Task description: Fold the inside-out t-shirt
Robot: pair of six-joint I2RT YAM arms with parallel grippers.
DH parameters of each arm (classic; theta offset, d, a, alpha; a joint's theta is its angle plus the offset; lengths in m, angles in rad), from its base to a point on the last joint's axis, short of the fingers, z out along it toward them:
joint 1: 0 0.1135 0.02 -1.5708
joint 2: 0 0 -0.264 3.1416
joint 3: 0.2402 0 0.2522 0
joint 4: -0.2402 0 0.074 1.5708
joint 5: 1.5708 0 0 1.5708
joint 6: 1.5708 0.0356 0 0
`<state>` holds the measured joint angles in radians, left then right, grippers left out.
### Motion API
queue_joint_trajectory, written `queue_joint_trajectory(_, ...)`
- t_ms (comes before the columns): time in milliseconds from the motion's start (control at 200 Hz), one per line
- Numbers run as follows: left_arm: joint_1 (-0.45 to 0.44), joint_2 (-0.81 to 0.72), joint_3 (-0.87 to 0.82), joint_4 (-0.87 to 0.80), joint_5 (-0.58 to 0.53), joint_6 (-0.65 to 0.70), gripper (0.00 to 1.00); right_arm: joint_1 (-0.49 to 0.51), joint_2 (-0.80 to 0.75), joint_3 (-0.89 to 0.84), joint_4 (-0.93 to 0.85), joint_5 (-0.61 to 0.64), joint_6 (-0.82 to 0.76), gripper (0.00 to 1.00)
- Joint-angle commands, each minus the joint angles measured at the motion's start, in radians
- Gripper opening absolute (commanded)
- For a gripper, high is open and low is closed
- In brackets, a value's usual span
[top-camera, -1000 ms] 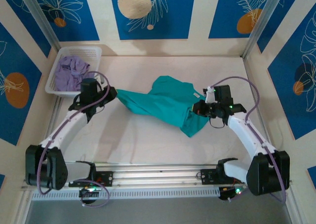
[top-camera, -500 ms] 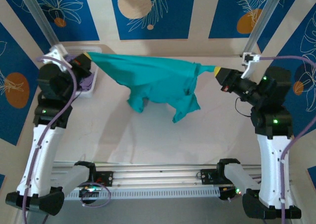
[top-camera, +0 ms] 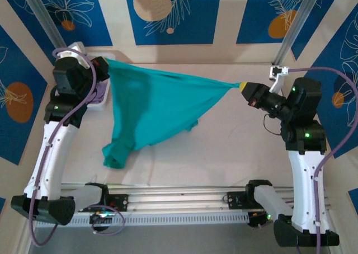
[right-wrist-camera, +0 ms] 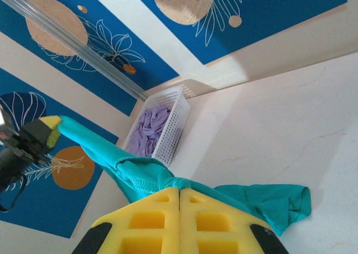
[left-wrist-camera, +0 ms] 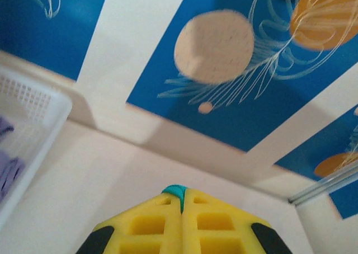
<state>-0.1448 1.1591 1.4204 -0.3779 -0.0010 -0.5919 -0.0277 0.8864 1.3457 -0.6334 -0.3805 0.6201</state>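
One white perforated basket stands at the far left corner of the surface. A single pale lavender garment lies crumpled inside it. In the top view the left arm covers most of the basket.

The left arm rises steeply from its base and bends over the basket. The left gripper is raised right above the basket and points away from it, toward the right. Its yellow fingers are pressed together, with a sliver of teal cloth pinched at the tips.

The right arm stands upright well to the right of the basket, on the far side of the surface from it. Its forearm is turned back toward the basket. The right gripper is also fully closed, and teal fabric is bunched against its fingertips in the right wrist view.

The inside-out t-shirt hangs in the air between the two grippers. Its upper edge is pulled taut, running from just above the basket out to the right gripper. The rest drops in a rough triangle. The lowest part is gathered in a clump nearer than the basket and a little to its right, down near the surface. I cannot tell if it touches.

Count: one basket, one lavender garment, one teal t-shirt, two arms, two grippers.
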Motion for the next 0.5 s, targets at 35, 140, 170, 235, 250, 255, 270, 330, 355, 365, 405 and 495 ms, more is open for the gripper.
queue_joint_trajectory(35, 0.016, -0.033, -0.021, 0.056, 0.002, 0.032, 0.00, -0.009, -0.035, 0.045, 0.018, 0.083, -0.017, 0.00)
queue_joint_trajectory(140, 0.016, 0.064, 0.029, 0.083, -0.009, 0.034, 0.00, -0.009, 0.034, 0.071, 0.086, 0.127, -0.017, 0.00)
queue_joint_trajectory(170, 0.016, 0.113, 0.069, 0.086, 0.000, 0.034, 0.00, -0.009, 0.069, 0.091, 0.110, 0.140, -0.017, 0.00)
queue_joint_trajectory(235, 0.016, 0.235, 0.187, 0.095, 0.021, 0.031, 0.00, -0.009, 0.166, 0.144, 0.168, 0.166, -0.019, 0.00)
queue_joint_trajectory(250, 0.016, 0.268, 0.223, 0.094, 0.025, 0.030, 0.00, -0.009, 0.191, 0.160, 0.185, 0.171, -0.020, 0.00)
queue_joint_trajectory(255, 0.016, 0.279, 0.237, 0.093, 0.027, 0.030, 0.00, -0.009, 0.200, 0.166, 0.190, 0.174, -0.021, 0.00)
queue_joint_trajectory(270, 0.016, 0.312, 0.275, 0.086, 0.032, 0.032, 0.00, -0.009, 0.227, 0.183, 0.207, 0.178, -0.022, 0.00)
queue_joint_trajectory(330, 0.016, 0.466, 0.501, 0.020, 0.047, 0.050, 0.00, -0.010, 0.325, 0.262, 0.268, 0.187, -0.019, 0.00)
queue_joint_trajectory(355, 0.017, 0.526, 0.612, -0.018, 0.057, 0.058, 0.00, -0.012, 0.360, 0.301, 0.289, 0.185, -0.019, 0.00)
queue_joint_trajectory(365, 0.017, 0.553, 0.653, -0.035, 0.063, 0.060, 0.00, -0.013, 0.373, 0.319, 0.294, 0.184, -0.018, 0.00)
queue_joint_trajectory(405, 0.018, 0.646, 0.848, -0.105, 0.083, 0.068, 0.00, -0.012, 0.415, 0.386, 0.308, 0.184, -0.017, 0.00)
queue_joint_trajectory(495, 0.017, 0.816, 1.279, -0.228, 0.118, 0.068, 0.00, -0.009, 0.462, 0.519, 0.313, 0.191, -0.025, 0.00)
